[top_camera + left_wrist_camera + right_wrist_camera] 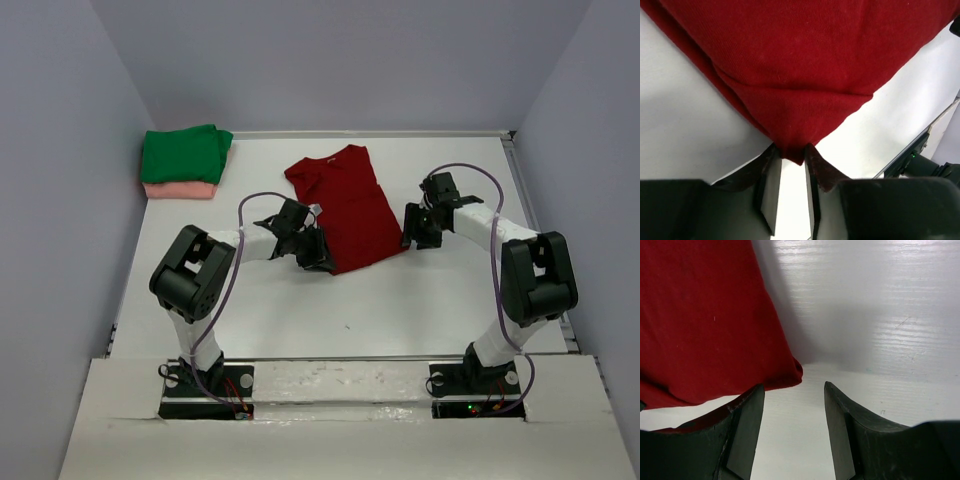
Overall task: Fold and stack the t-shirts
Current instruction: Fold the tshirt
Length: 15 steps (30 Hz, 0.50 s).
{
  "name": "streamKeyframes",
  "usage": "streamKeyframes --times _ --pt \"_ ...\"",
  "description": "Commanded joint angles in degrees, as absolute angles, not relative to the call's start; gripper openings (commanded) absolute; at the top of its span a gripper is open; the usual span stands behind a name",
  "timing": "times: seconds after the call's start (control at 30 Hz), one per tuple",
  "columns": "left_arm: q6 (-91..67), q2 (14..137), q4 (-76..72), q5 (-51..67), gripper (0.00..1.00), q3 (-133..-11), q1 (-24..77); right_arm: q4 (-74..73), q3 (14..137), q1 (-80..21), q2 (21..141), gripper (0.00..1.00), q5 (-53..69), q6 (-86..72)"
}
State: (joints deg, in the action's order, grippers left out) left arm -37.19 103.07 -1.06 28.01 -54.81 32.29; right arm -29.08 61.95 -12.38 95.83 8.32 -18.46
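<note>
At the far left of the table [420,300], a folded green t-shirt [185,153] rests on a folded pink t-shirt [178,190]. The red t-shirt [347,205] lies flat mid-table, between the two arms. The left gripper [792,154] sits at its near left corner, jaws closing on that corner's tip. The right gripper [794,390] is at the near right corner, jaws spread apart. The cloth's corner lies at the gap between them.
</note>
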Motion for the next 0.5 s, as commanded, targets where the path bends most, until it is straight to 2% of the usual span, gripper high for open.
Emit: streamKeyframes --times 0.0,0.03,0.07,0.13,0.47 --pt "-36.8 102.9 -1.9 29.7 0.21 -54.0 32.7 -27.7 61.7 -12.0 96.1 0.57 6.6 -19.0" --pt "-36.8 102.9 -2.0 29.8 0.17 -53.9 32.7 -27.7 61.6 -12.0 96.1 0.57 6.6 -19.1" --pt "-36.7 103.1 -2.1 29.8 0.08 -53.8 32.6 -27.7 61.4 -12.0 96.2 0.57 6.8 -19.0" --pt "-36.7 103.2 -2.2 29.8 0.01 -53.7 32.6 -27.7 61.3 -12.0 96.2 0.57 7.0 -19.1" --pt "-36.3 102.3 -2.0 29.8 0.0 -53.3 32.6 -26.2 62.3 -12.0 99.6 0.57 7.2 -19.0"
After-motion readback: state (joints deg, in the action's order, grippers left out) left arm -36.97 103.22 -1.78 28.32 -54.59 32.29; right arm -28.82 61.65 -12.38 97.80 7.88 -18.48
